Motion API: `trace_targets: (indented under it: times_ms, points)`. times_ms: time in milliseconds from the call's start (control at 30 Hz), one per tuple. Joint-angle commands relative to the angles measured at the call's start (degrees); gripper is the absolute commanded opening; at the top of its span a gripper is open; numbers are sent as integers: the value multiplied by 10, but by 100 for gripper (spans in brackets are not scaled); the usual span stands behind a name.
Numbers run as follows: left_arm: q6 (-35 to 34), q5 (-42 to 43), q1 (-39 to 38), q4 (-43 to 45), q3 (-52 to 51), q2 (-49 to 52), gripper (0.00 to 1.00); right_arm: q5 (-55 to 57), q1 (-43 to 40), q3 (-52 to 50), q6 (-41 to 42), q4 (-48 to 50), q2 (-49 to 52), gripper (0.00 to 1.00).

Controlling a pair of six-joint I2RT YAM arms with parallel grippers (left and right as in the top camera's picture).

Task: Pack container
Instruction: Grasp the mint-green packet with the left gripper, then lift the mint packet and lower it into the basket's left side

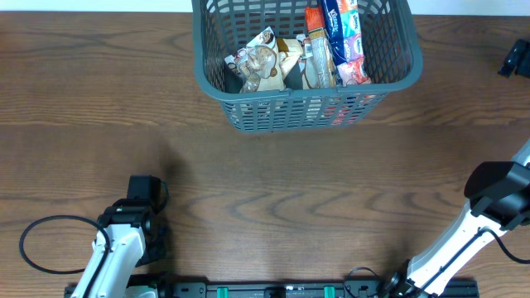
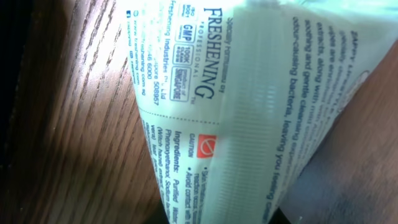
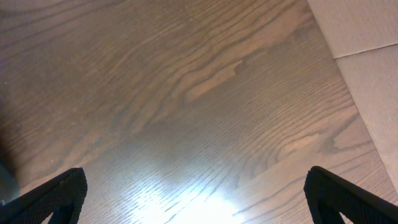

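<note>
The container point(image 1: 306, 109), a dark grey-blue lattice basket, stands at the far middle of the table. Several snack packets point(image 1: 263, 60) and wipes packs point(image 1: 341, 33) lie inside it. My left gripper point(image 1: 142, 192) is low over the table at the near left, shut on a white wipes packet point(image 2: 249, 106) with blue print. The packet fills the left wrist view, tented up from the wood, and hides the jaws. From overhead the arm covers it. My right gripper point(image 3: 202, 205) stands open over bare wood at the near right, with nothing between its black fingertips point(image 3: 59, 199).
A black object point(image 1: 515, 58) sits at the far right edge. A cable loop point(image 1: 50, 244) lies by the left arm's base. The right arm point(image 1: 497, 194) reaches in from the near right. A pale surface point(image 3: 367, 62) borders the table's edge there.
</note>
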Motion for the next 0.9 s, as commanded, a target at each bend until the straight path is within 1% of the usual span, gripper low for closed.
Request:
trace_targets:
  times_ms: [0, 100, 167, 200, 233, 333, 400, 467, 567, 667, 733, 867]
  points:
    - [24, 10, 3, 12, -19, 8, 6, 0, -8, -1, 8, -1, -5, 99]
    - [85, 8, 3, 40, -17, 8, 6, 0, -8, -1, 8, -1, -5, 99]
    - [153, 8, 3, 69, -11, 8, 6, 0, -8, -1, 8, -1, -5, 99]
    - [197, 8, 3, 88, -3, 8, 6, 0, -8, -1, 8, -1, -5, 99]
    - [225, 9, 3, 100, 3, 8, 6, 0, -8, -1, 8, -1, -5, 99]
    - [367, 34, 3, 155, 44, 8, 6, 0, -8, -1, 8, -1, -5, 99]
    - [465, 70, 3, 183, 86, 8, 6, 0, -8, -1, 8, -1, -5, 99]
    - [541, 95, 3, 177, 147, 8, 6, 0, -8, -1, 8, -1, -5, 99]
    - [618, 99, 3, 144, 243, 8, 6, 0, -8, -1, 8, -1, -5, 99]
    - [696, 99, 2, 100, 363, 10, 6, 0, -8, -1, 8, -1, -5, 99]
    - [738, 99, -1, 79, 435, 12, 6, 0, -8, -1, 8, -1, -5, 99]
    - [788, 99, -24, 73, 550, 22, 6, 0, -8, -1, 8, -1, -5, 99]
